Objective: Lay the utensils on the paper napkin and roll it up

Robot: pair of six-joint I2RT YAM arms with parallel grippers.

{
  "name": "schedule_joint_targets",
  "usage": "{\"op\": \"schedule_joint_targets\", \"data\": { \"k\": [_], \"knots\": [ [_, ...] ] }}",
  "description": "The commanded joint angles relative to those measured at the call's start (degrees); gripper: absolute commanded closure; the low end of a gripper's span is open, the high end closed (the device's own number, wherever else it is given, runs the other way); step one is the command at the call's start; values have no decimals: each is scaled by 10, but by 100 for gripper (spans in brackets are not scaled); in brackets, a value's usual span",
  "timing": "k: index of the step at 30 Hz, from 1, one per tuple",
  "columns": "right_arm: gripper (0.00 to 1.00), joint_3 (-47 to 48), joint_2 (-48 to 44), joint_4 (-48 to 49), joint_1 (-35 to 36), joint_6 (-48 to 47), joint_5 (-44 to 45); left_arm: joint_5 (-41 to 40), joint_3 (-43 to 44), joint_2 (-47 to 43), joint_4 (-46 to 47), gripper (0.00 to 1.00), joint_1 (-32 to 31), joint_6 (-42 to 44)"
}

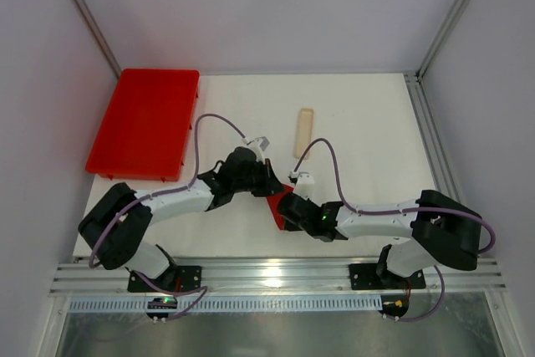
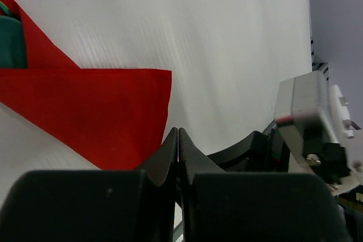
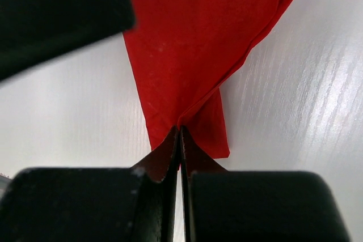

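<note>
Low at the top view's centre, the right gripper (image 3: 180, 132) is clenched on a fold of the napkin (image 3: 193, 49). The left gripper (image 2: 178, 134) is pressed closed at the napkin's edge; whether it pinches paper is unclear. Teal utensils (image 2: 11, 41) peek from the fold. Above lies a beige strip (image 1: 303, 133); the tray (image 1: 146, 123) is at the upper left.
</note>
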Motion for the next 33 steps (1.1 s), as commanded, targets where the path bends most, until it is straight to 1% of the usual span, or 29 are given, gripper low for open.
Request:
{"op": "schedule_joint_targets", "data": {
  "k": [1, 4, 6, 12, 17, 26, 33],
  "knots": [
    [96, -18, 15, -6, 6, 11, -11, 68, -22, 30, 137, 100, 3, -28],
    [96, -20, 15, -5, 5, 14, -11, 69, -35, 53, 174, 100, 3, -37],
    [96, -22, 13, -2, 5, 14, -11, 64, -36, 61, 178, 100, 3, -37],
    [96, -25, 10, 0, 5, 14, -11, 51, -43, 87, 179, 100, 4, -34],
    [96, -25, 10, 0, 5, 14, -10, 32, -46, 102, 157, 100, 7, -36],
    [96, -23, 9, -2, 5, 11, -9, 23, -62, 100, 157, 100, 7, -19],
    [96, -19, 1, -2, 5, 4, -11, 6, -60, 133, 164, 100, 9, -23]
  ]
}}
